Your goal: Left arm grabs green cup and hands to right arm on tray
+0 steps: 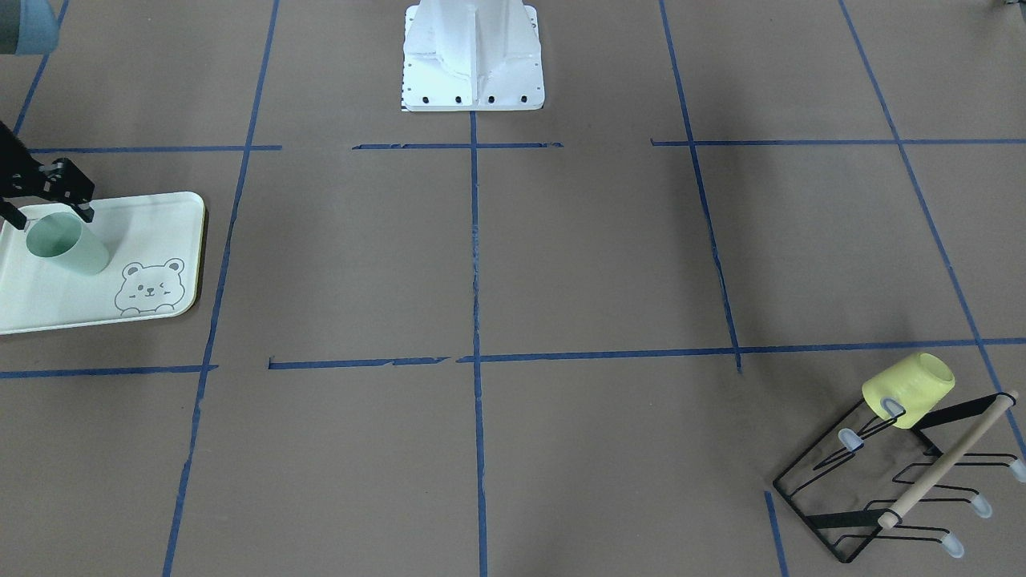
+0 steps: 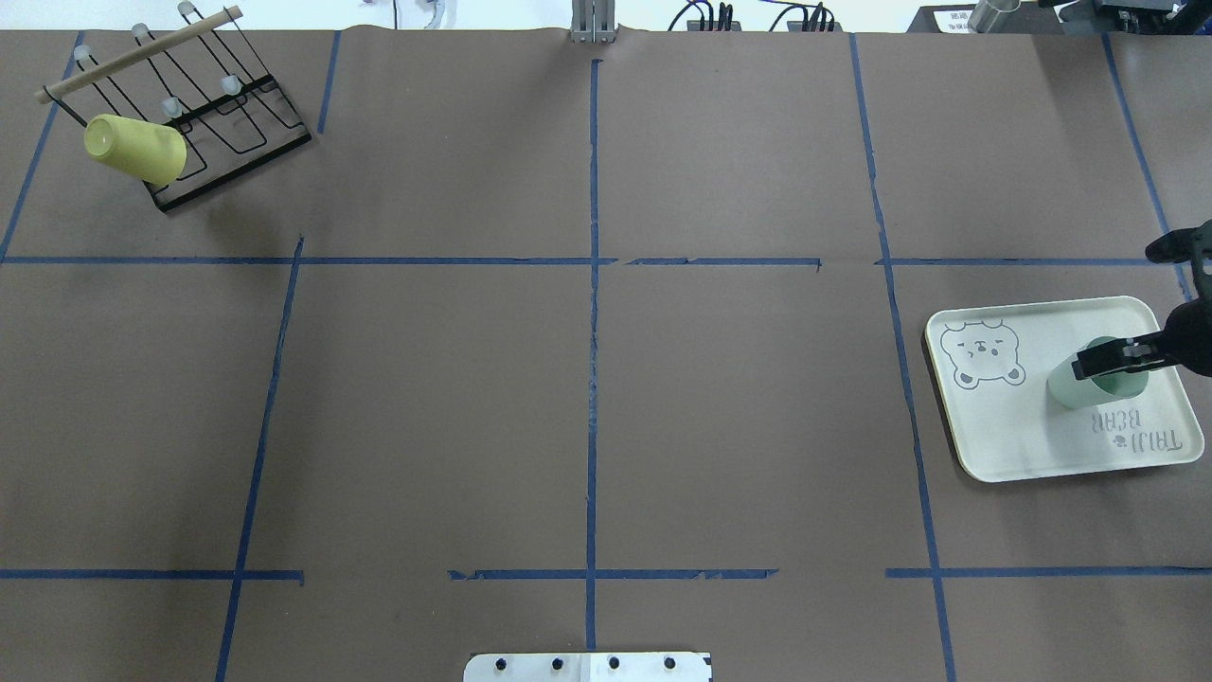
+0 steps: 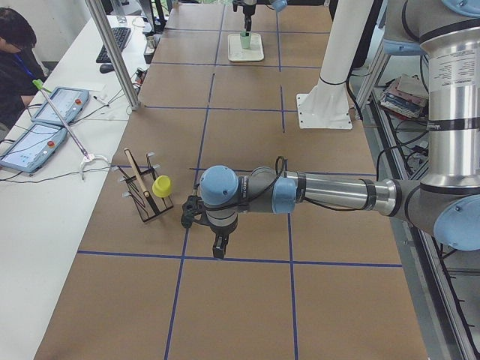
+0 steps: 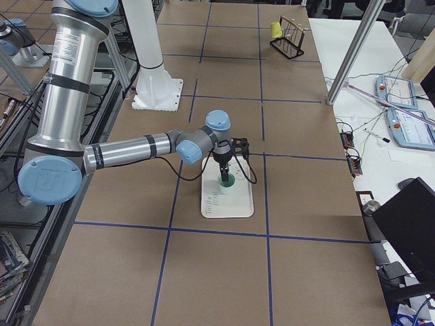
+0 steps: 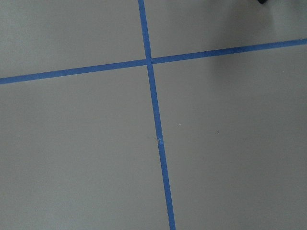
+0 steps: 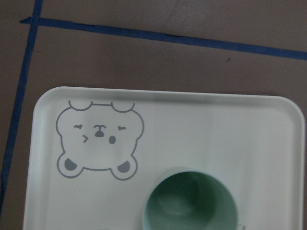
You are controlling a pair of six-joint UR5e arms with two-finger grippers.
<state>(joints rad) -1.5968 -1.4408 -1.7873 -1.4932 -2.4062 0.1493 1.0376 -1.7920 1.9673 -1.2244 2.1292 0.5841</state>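
Closest to the right wrist lens is the open mouth of the green cup (image 6: 192, 201). It stands upright on the tray (image 6: 216, 120), in the half away from the tray's bear drawing (image 6: 98, 143) and just beside its lettering (image 2: 1148, 432). Over it hangs the right gripper (image 1: 48, 215), fingers (image 1: 82, 210) spread wider than the rim, one to each side, clamping nothing. Whether a pad brushes the cup's wall I cannot tell. With the cup already on the tray, the main risk is probably the retreat. If the gripper rises off-vertical or swings sideways too early, a finger could hook the rim and tip the light tumbler. The tray's low lip might not stop it rolling off. A snagged finger could also drag the tray across the paper-covered table. The left gripper (image 3: 217, 247) shows only from the side, pointing down well apart from the tray, so I cannot tell how open it is; it looks no threat there. The yellow cup (image 2: 134, 149) on its rack (image 2: 237, 118) sits far from the tray too. Readable print: "TAIJI BEAR" on the tray, upside down from overhead. A small mark beneath it is too small to read.
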